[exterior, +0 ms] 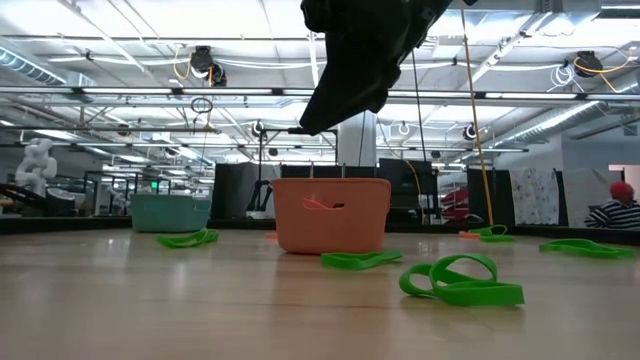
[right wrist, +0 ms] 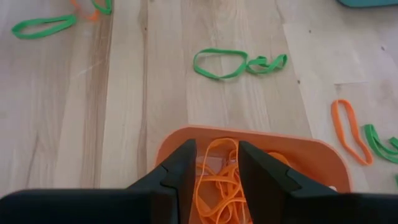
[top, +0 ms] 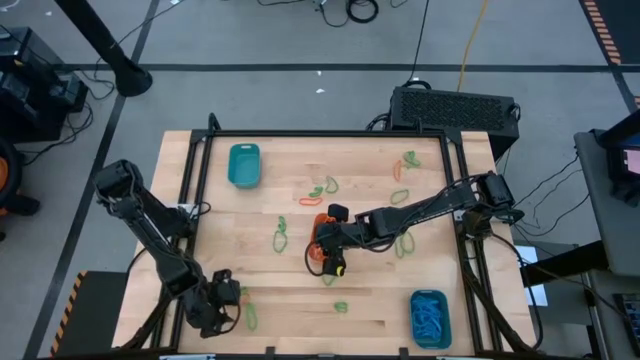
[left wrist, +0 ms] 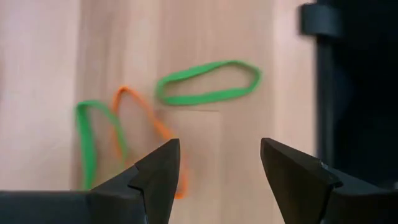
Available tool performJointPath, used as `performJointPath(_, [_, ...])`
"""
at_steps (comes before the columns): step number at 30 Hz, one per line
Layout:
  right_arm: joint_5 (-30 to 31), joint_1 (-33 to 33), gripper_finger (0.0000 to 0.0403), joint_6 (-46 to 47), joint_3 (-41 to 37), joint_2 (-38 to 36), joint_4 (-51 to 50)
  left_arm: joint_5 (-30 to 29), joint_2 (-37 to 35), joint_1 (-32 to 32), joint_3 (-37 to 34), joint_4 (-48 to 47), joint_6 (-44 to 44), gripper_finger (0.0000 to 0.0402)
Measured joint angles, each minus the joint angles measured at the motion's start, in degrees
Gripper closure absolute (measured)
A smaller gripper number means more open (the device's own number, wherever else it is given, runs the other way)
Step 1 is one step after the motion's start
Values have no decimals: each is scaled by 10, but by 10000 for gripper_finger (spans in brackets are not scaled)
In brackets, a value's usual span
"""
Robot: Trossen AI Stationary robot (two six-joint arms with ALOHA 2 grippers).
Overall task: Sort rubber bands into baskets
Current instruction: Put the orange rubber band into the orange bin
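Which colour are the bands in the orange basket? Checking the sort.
Orange bands fill the orange basket; right wrist view shows it best.

3 baskets [top: 244, 165]: 2 teal, 1 orange; about 12 loose rubber bands [top: 281, 238]; 2 arms

Industrial lab hall, exposed ceiling trusses [exterior: 120, 95], hanging cables [exterior: 470, 120], framed workbench [top: 300, 300]

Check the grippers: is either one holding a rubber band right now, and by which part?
Left gripper: open, empty, over loose bands. Right gripper sits above the orange basket; whether it grips a band cannot be told.
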Motion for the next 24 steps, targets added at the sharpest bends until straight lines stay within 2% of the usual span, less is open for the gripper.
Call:
performJointPath(4, [0, 0, 291, 0, 0, 0, 0, -2, 14, 0, 0, -25, 0, 172])
performJointPath(15, [0, 0, 291, 0, 0, 0, -1, 5, 70, 0, 1, -15, 1, 183])
performJointPath(19, [0, 0, 291, 0, 0, 0, -1, 8, 71, 0, 1, -18, 1, 238])
performJointPath(24, [0, 0, 291, 0, 0, 0, -1, 17, 66, 1, 0, -22, -1, 358])
